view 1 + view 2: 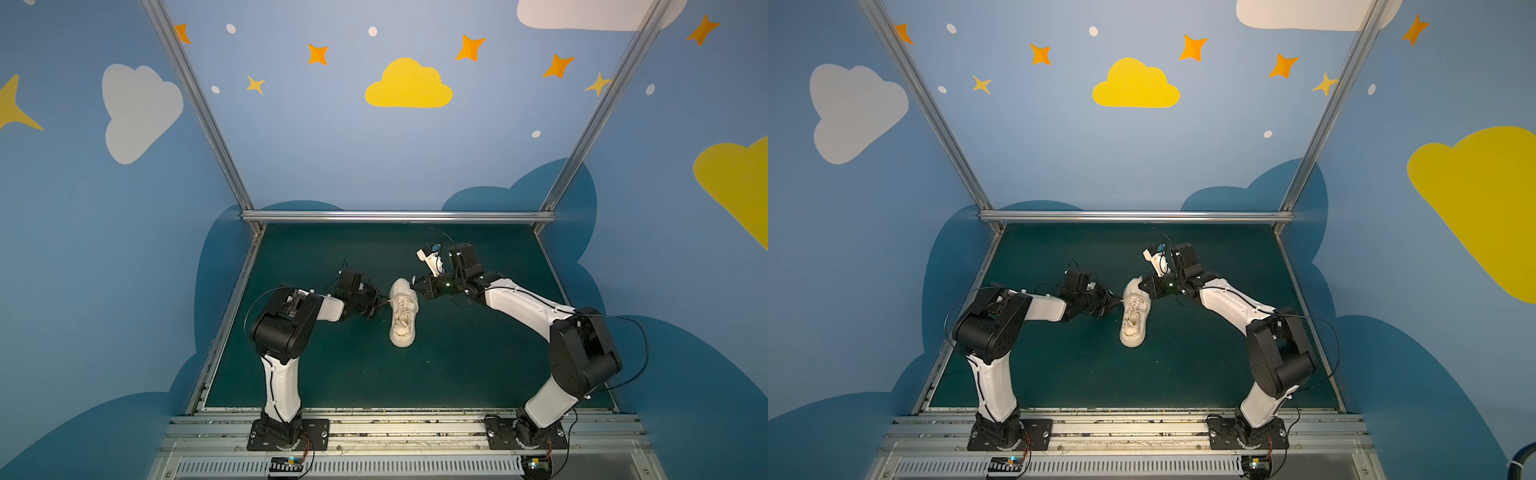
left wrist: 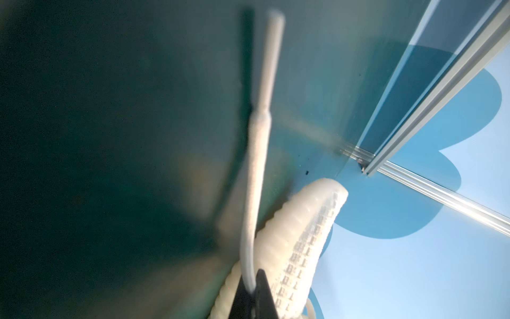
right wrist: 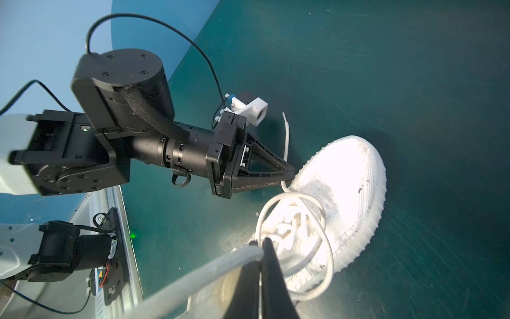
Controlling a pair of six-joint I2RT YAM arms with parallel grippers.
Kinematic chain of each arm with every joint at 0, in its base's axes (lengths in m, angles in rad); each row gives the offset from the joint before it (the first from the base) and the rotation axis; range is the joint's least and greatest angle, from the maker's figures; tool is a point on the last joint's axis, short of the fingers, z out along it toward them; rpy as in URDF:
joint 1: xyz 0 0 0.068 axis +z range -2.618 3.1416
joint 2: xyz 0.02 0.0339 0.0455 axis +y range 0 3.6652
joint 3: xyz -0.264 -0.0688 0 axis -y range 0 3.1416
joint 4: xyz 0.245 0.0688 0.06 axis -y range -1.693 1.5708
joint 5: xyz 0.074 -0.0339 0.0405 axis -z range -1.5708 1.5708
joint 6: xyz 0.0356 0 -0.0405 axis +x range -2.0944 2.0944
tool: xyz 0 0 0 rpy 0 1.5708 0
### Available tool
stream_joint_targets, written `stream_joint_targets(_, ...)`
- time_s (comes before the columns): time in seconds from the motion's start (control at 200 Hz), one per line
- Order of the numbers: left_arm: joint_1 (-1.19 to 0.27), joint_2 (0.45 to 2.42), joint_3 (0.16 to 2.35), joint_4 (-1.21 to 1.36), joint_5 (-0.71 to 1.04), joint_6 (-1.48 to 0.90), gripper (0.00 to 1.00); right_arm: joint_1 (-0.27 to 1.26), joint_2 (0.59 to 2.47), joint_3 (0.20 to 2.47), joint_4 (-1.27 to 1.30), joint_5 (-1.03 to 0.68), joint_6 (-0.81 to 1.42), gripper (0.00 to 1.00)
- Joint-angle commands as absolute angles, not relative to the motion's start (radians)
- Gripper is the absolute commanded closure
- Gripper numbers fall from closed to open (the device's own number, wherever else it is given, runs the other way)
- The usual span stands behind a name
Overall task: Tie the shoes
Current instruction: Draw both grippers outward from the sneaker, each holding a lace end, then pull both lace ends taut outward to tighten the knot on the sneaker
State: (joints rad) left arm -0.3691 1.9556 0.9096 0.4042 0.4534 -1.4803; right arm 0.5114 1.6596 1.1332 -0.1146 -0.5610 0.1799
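Note:
The cream-white shoe (image 1: pixel 403 313) (image 1: pixel 1134 316) lies on the green mat, toe toward the back wall. My left gripper (image 1: pixel 384 302) (image 2: pixel 254 287) sits at the shoe's left side, shut on a lace (image 2: pixel 258 171) whose stiff end sticks out past the jaws. In the right wrist view that same left gripper (image 3: pixel 292 176) pinches the lace just beside the shoe's toe (image 3: pixel 347 176). At the shoe's back right, my right gripper (image 1: pixel 414 286) (image 3: pixel 262 244) is shut on the other lace (image 3: pixel 209 276). Loose lace loops (image 3: pixel 317 210) lie over the tongue. The ribbed sole (image 2: pixel 303 243) shows in the left wrist view.
The green mat (image 1: pixel 478 365) is bounded by an aluminium rail (image 1: pixel 399 216) at the back and another rail (image 1: pixel 232 316) along the left. Blue painted walls stand close behind both. The two arm bases (image 1: pixel 286 432) are bolted at the front edge.

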Motion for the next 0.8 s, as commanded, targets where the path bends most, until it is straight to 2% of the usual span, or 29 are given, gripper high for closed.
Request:
stream_joint_targets(0.0,-0.364,1.871,0.898,0.335,0.392,-1.415,0.97,0.502,1.597,1.103,-0.102,-0.562,0.195,1.00)
stream_joint_targets(0.125,-0.333,1.781,0.904,0.259,0.376,-1.331,0.97,0.496,1.541,1.065,-0.104,-0.546,0.211,1.00)
stream_joint_targets(0.481,-0.258,1.512,0.977,-0.156,0.358,-1.006,0.97,0.431,1.278,0.929,-0.201,-0.444,0.268,1.00)
stream_joint_targets(0.796,-0.152,1.369,0.950,-0.287,0.376,-0.900,0.97,0.384,1.071,0.808,-0.288,-0.260,0.280,1.00)
